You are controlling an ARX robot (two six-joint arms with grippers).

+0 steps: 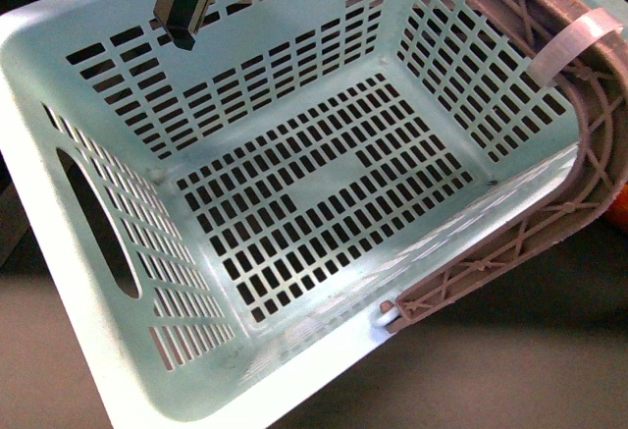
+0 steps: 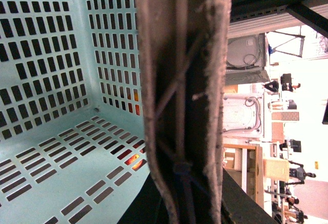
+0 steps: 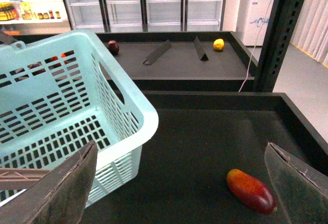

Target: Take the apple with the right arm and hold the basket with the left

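The pale mint basket [image 1: 294, 184] hangs tilted and fills the front view; nothing lies in it. Its grey-brown ribbed handle [image 1: 579, 154] with a white zip tie [image 1: 574, 41] runs along the right side. In the left wrist view my left gripper [image 2: 184, 208] is shut on a handle [image 2: 179, 80] of the basket. A dark flat finger [image 1: 184, 12] shows at the top. My right gripper [image 3: 179, 188] is open above the dark shelf, beside the basket [image 3: 61, 106]. The apple is hidden; red patches [image 3: 61, 57] show through the slots, and I cannot identify them.
An orange-red oval fruit [image 3: 251, 190] lies on the black shelf [image 3: 195, 142] between my right fingers. On the far shelf sit a dark round fruit [image 3: 113, 46], a yellow fruit [image 3: 219, 44] and two black dividers [image 3: 158, 52]. A black post [image 3: 284, 29] stands right.
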